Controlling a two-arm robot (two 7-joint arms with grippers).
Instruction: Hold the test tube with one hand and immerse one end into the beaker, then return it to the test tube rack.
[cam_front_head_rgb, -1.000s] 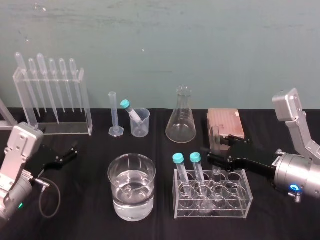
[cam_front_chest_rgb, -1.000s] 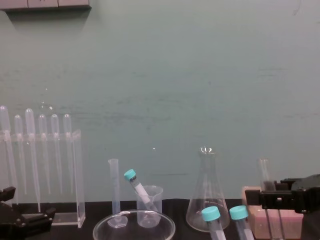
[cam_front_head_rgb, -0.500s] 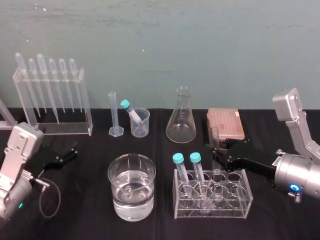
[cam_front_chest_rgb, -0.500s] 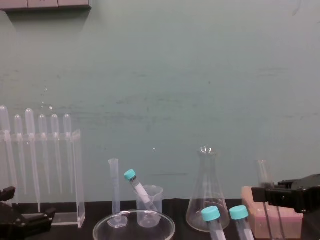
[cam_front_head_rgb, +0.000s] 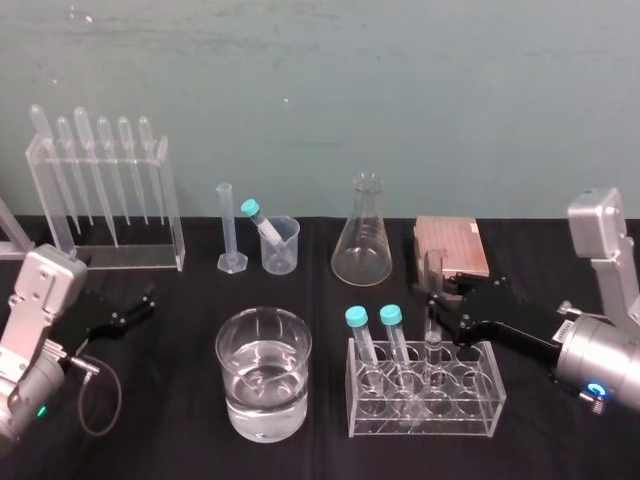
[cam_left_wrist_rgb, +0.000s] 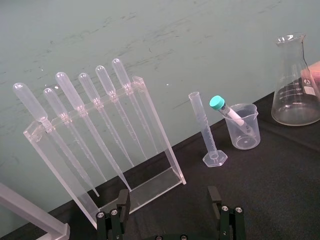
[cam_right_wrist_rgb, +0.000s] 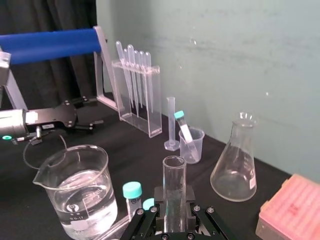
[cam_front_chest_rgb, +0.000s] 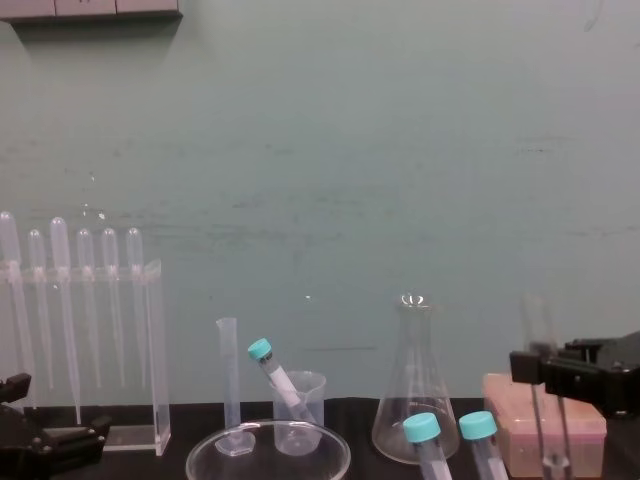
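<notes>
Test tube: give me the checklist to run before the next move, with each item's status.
1. Right gripper closed on the test tube, a finger on either side: ok.
2. Tube upright, open end up: ok.
3. Tube's lower end free of the clear test tube rack: cannot tell.
4. Beaker upright and holding water: ok.
5. Straight path to the beaker: not ok. Two teal-capped tubes in the clear rack stand between, so the tube probably has to be lifted over them.
6. Left gripper open, parked at the table's left, apart from the beaker: ok.
</notes>
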